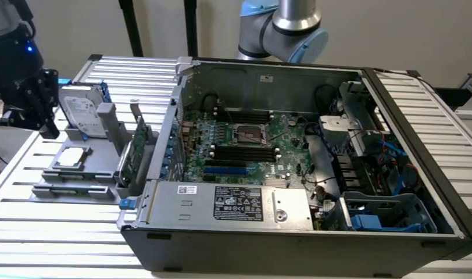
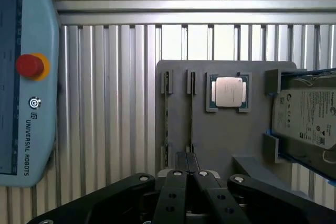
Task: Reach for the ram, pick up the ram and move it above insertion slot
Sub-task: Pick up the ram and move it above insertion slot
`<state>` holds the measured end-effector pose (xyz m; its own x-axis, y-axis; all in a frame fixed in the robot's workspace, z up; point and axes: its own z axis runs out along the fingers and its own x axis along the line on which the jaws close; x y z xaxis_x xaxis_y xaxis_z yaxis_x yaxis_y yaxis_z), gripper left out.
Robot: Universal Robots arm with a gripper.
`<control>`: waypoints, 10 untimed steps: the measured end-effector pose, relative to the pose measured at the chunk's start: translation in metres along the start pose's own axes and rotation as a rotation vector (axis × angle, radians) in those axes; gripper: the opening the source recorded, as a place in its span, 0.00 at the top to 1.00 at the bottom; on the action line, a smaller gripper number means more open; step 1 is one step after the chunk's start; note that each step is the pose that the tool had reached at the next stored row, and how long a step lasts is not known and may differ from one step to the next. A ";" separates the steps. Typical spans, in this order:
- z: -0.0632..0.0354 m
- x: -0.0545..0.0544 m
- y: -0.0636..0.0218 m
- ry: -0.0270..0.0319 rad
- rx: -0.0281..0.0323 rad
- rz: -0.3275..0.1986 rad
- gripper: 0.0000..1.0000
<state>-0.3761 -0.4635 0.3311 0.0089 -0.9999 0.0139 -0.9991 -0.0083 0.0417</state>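
The gripper is seen with its black fingers pressed together, nothing pinched. The ram, a thin strip seen edge-on, is held in a slot of the matte grey tray. A square, metal-capped CPU and a silver hard drive are set beside it. The tray is borne on a ribbed aluminium table.

Open computer case, hard drive and processor on grey holder alongside.

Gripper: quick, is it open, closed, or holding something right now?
Gripper: jaws closed together, nothing held between them.
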 end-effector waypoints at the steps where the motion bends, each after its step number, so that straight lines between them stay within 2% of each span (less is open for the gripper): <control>1: 0.0000 0.000 0.0001 0.0004 0.0001 -0.009 0.89; 5: 0.0000 0.000 0.0002 0.0008 0.0002 -0.017 0.88; 7: 0.0003 0.000 0.0003 0.0008 0.0001 -0.017 0.76; 9: 0.0023 0.000 0.0003 0.0006 0.0004 -0.017 0.76; 10: 0.0035 0.000 0.0004 0.0007 0.0002 -0.017 0.69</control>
<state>-0.3766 -0.4635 0.3276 0.0255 -0.9996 0.0139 -0.9988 -0.0249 0.0417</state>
